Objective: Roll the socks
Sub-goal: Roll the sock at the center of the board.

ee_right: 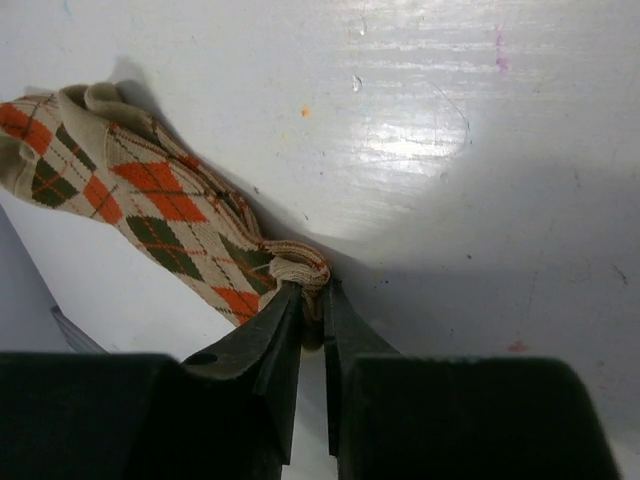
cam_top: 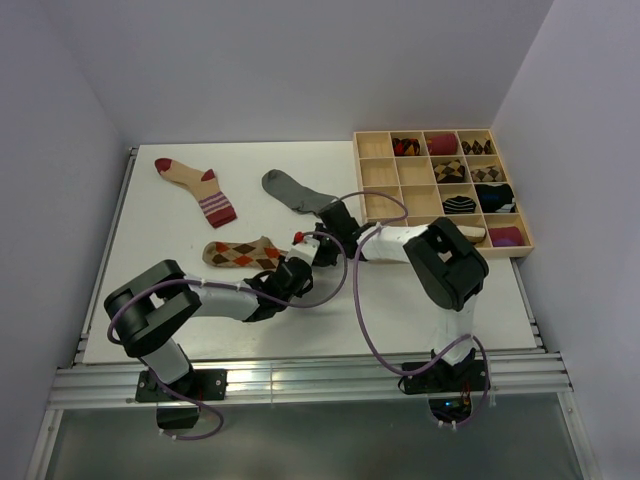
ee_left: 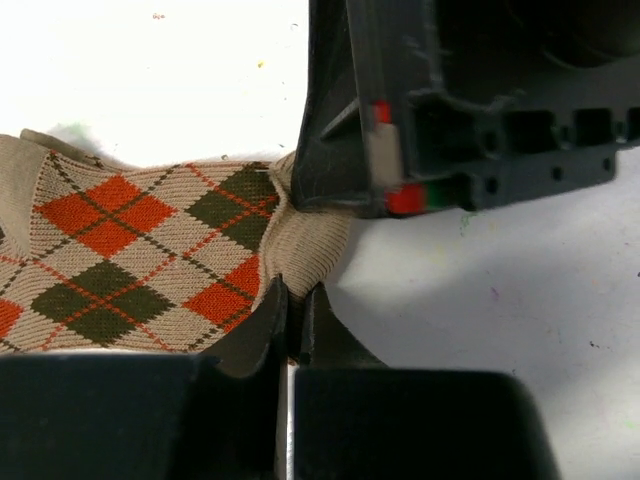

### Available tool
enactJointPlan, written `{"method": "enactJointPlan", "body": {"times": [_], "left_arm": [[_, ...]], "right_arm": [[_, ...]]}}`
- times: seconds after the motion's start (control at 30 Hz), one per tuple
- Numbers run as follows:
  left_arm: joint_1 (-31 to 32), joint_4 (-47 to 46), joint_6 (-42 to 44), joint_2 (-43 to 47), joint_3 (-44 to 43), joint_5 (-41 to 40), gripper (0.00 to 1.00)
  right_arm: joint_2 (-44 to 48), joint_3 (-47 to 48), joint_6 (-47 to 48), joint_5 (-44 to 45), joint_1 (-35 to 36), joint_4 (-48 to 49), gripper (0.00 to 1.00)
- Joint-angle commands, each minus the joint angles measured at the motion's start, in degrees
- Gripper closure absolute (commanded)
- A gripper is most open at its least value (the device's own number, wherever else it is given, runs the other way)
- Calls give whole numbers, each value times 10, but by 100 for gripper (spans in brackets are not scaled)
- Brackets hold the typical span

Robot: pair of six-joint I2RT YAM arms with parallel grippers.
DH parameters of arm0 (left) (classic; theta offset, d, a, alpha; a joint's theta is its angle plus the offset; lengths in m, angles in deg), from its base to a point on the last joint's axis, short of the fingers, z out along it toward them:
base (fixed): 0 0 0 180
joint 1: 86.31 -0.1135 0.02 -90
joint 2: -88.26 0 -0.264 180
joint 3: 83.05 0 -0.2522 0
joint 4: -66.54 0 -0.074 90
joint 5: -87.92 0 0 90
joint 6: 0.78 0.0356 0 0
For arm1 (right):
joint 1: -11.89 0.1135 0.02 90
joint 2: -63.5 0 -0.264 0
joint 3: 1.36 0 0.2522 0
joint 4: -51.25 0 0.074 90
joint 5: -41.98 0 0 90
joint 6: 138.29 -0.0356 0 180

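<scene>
sock (ee_left: 150,260) of ribbed argyle knit

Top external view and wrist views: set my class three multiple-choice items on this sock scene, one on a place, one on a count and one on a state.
1. Where on the table does the grey sock lie?
A) between the beige sock and the wooden tray
B) inside the tray
C) at the near edge

2. How many socks lie loose outside the tray?
A) two
B) three
C) five

3. The left gripper is:
A) wide open
B) shut on the argyle sock at its end
C) shut on nothing

Answers:
1 A, the top view shows one on each side of it.
2 B, grey, beige and argyle.
3 B, the left wrist view shows its jaws pinching the fabric.
</scene>
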Motion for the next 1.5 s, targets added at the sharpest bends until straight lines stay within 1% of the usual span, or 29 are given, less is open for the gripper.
{"method": "enactJointPlan", "body": {"times": [0.0, 0.03, 0.07, 0.17, 0.2, 0.23, 0.3, 0.33, 0.47, 0.67, 0.73, 0.77, 0.83, 0.87, 0.9, 0.97, 1.0, 1.03, 1.1, 1.13, 1.27, 1.47], "left_arm": [[1, 33, -21, -6, 0, 42, 99], [0, 32, -22, -4, 2, 48, 99], [-5, 28, -28, 2, 4, 63, 99], [-25, 25, -40, 13, 12, 96, 99], [-32, 25, -44, 17, 12, 120, 99], [-39, 31, -54, 25, 11, 134, 99], [-61, 32, -62, 32, 13, 167, 100], [-68, 37, -71, 39, 13, 179, 100], [-114, 50, -97, 53, 16, 236, 100], [-176, 89, -161, 59, 8, 316, 99], [-192, 92, -198, 65, 13, 353, 100], [-209, 91, -212, 66, 16, 369, 100], [-225, 82, -260, 68, 31, 393, 99], [-240, 74, -277, 69, 40, 418, 100], [-248, 50, -314, 71, 61, 427, 99], [-271, 18, -348, 74, 86, 457, 99], [-278, 3, -381, 74, 99, 465, 99], [-285, -29, -398, 75, 124, 470, 100], [-301, -61, -440, 71, 147, 487, 99], [-306, -87, -453, 70, 164, 489, 99], [-316, -130, -495, 64, 196, 492, 98], [-326, -150, -531, 83, 230, 479, 97]], "right_arm": [[36, -31, 6, -6, -5, 14, 81], [43, -40, 4, -1, -7, 30, 77], [58, -53, -1, 2, -12, 46, 67], [89, -69, -8, 4, -28, 69, 54], [97, -75, -10, 7, -33, 78, 50], [107, -84, -12, 11, -36, 89, 43], [131, -91, -15, 28, -42, 96, 36], [138, -97, -13, 32, -43, 99, 34], [164, -113, -24, 62, -45, 107, 34], [160, -130, -24, 56, -44, 132, 37], [158, -136, -29, 55, -40, 145, 38], [157, -141, -30, 56, -38, 152, 38], [153, -148, -29, 58, -28, 169, 39], [150, -148, -30, 58, -26, 173, 39], [148, -148, -29, 56, -23, 182, 39], [135, -147, -30, 51, -18, 188, 39], [131, -145, -29, 49, -16, 193, 39], [123, -145, -29, 46, -14, 198, 39], [117, -141, -24, 39, -8, 205, 40], [106, -138, -20, 37, -5, 203, 40], [86, -122, -7, 28, 8, 203, 40], [52, -112, 0, -5, 20, 233, 40]]}}
